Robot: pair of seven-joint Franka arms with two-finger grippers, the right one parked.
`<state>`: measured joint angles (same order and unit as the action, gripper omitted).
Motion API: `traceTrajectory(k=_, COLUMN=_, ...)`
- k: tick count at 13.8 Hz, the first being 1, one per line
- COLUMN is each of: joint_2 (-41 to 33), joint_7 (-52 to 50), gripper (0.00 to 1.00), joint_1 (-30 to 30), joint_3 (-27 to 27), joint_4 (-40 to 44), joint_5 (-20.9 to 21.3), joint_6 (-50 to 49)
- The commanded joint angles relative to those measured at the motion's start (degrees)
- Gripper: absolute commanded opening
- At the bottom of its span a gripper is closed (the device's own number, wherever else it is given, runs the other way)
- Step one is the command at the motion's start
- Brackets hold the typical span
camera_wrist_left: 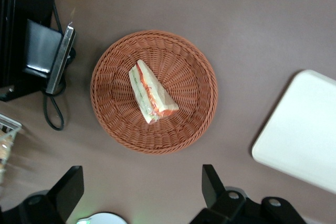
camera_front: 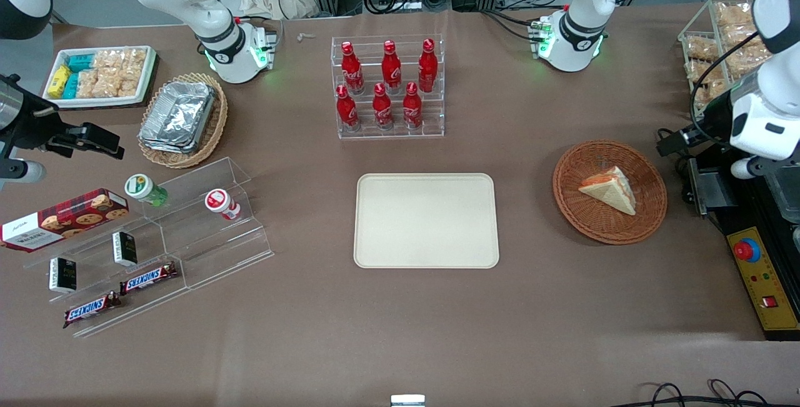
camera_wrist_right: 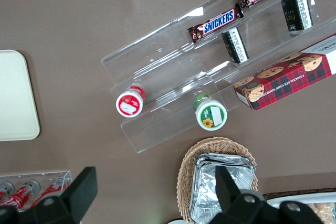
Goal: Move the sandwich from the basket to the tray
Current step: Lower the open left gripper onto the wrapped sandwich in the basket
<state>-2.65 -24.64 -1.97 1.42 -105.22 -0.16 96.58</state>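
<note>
Gripper (camera_wrist_left: 140, 192) spread wide and holding nothing, high above basket (camera_wrist_left: 202, 114), sandwich (camera_wrist_left: 150, 92) lying inside, tray (camera_wrist_left: 302, 135) off to one side

The sandwich (camera_front: 610, 190) (seemingly on its side) lies in the basket (camera_front: 650, 207), apart from the bare tray (camera_front: 426, 220).

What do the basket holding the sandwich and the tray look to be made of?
The basket looks like woven wicker, reddish-brown, with its weave rings plain around the sandwich. The tray seems to be matte cream plastic or pulp, smooth and without shine. The gripper hangs open above the basket.
</note>
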Motion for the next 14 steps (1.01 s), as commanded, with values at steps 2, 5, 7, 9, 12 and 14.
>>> traceTrajectory(k=2, joint_2=-2.00, joint_7=-6.19, gripper=1.00, joint_1=0.22, joint_3=-0.27, joint_4=-7.88, joint_5=0.69, joint_6=6.41)
traceTrajectory(k=5, joint_2=-2.36, joint_7=-10.52, gripper=1.00, joint_1=0.22, joint_3=-0.27, joint_4=-13.86, joint_5=0.77, joint_6=12.21)
traceTrajectory(k=7, joint_2=-1.57, joint_7=-10.95, gripper=1.00, joint_1=0.22, joint_3=-0.19, joint_4=-16.32, joint_5=0.69, joint_6=14.85)
traceTrajectory(k=9, joint_2=-0.78, joint_7=-15.24, gripper=1.00, joint_1=0.22, joint_3=-0.19, joint_4=-20.79, joint_5=0.69, joint_6=20.46)
traceTrajectory(k=12, joint_2=0.97, joint_7=-17.63, gripper=1.00, joint_1=0.30, joint_3=0.07, joint_4=-24.24, joint_5=0.77, joint_6=25.14)
traceTrajectory(k=14, joint_2=3.00, joint_7=-21.41, gripper=1.00, joint_1=0.30, joint_3=0.16, joint_4=-24.16, joint_5=0.77, joint_6=25.50)
